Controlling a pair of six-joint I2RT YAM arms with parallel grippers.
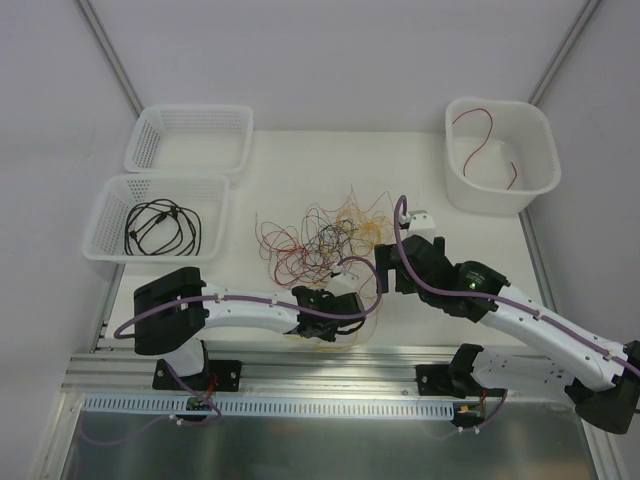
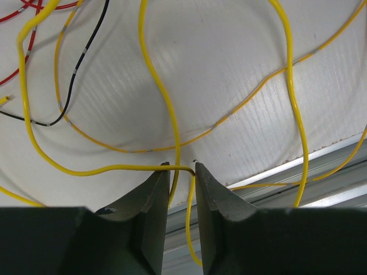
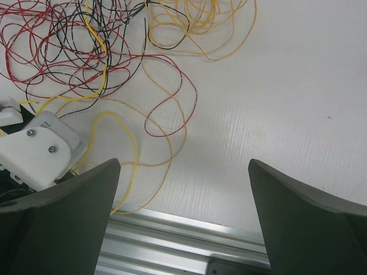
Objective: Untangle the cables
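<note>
While a loose tangle of thin red, black and yellow-orange cables (image 1: 320, 238) lies in the middle of the white worktop (image 1: 300, 165), two robot arms reach in from its near edge. Low at the tangle's near side are the left fingers (image 1: 335, 325), close to the metal rail (image 1: 300, 372) along the worktop's edge. From the left wrist, these two dark fingers stand only a narrow gap apart. A yellow cable (image 2: 114, 169) runs in from the left and bends down through that gap. The gap looks wider than the cable, so the cable is enclosed, not visibly pinched. More yellow loops, a black strand (image 2: 86, 48) and red strands (image 2: 35, 11) lie on the worktop beyond.

Just right of the tangle hover the right fingers (image 1: 388, 272), spread wide and holding nothing. From the right wrist, bare worktop shows between them, with the tangle up and to the left.

At the far right corner a white tub (image 1: 545, 160) holds one red cable (image 1: 485, 140). On the left stand two white mesh baskets: the nearer basket (image 1: 105, 215) holds a coiled black cable (image 1: 160, 228), and the farther basket (image 1: 190, 112) sits just behind it
</note>
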